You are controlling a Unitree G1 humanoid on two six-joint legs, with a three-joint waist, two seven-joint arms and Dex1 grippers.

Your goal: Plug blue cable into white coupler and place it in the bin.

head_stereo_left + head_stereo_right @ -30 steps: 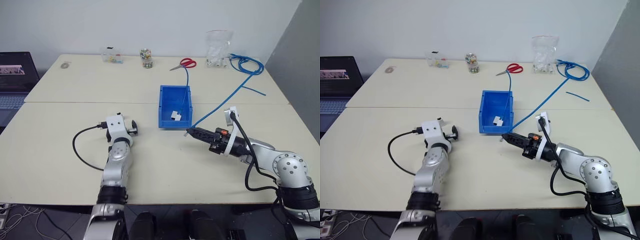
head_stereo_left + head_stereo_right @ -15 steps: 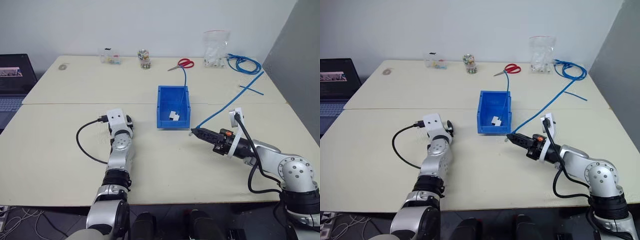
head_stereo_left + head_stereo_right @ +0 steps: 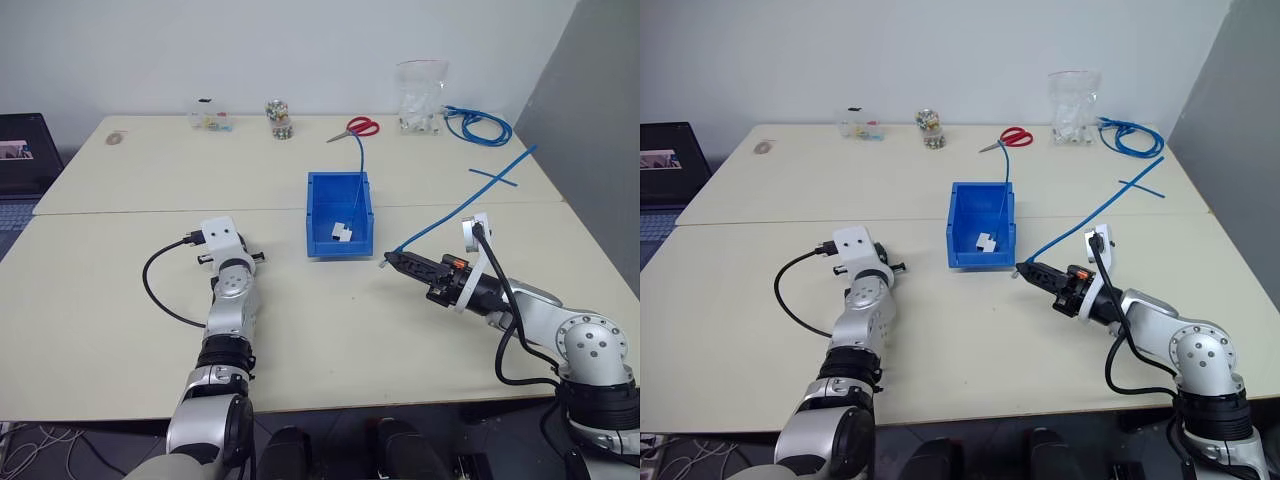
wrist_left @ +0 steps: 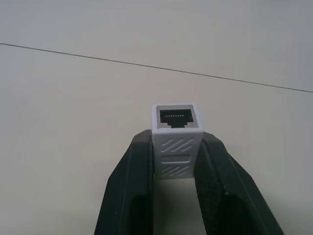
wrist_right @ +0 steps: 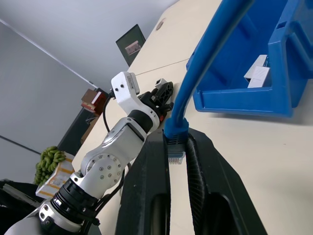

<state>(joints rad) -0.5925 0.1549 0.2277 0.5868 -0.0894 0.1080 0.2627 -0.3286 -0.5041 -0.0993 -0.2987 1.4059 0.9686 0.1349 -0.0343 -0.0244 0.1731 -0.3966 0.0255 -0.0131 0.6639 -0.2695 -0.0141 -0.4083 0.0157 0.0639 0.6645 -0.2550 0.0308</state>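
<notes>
Jaws of the left gripper (image 4: 175, 161) are closed on the white coupler (image 4: 176, 137), one black finger pressed to each side of the ribbed face, the dark socket opening facing up toward the wrist camera and standing clear of the fingertips. Jaws of the right gripper (image 5: 177, 147) are closed on the blue cable (image 3: 455, 212) just behind its clear plug (image 5: 175, 157), the plug sticking out past the two black fingers. The left gripper sits over the bench (image 3: 120, 300) to the left of the bin (image 3: 339, 214), near the seam between the two tabletops; the right gripper is just off the bin's front right corner, pointing toward the left arm. The two grippers are well apart, with the bin's front lip between and beyond them. From the right gripper the cable runs up and away toward the bench's far right corner, crossing a short blue offcut (image 3: 491, 177). Inside the bin lies a second white coupler (image 3: 342, 231) on a thin blue lead that climbs over the rear wall toward red-handled scissors (image 3: 357, 128). A coiled blue bundle (image 3: 478, 125) and a clear bag (image 3: 420, 97) stand at the far right corner.
</notes>
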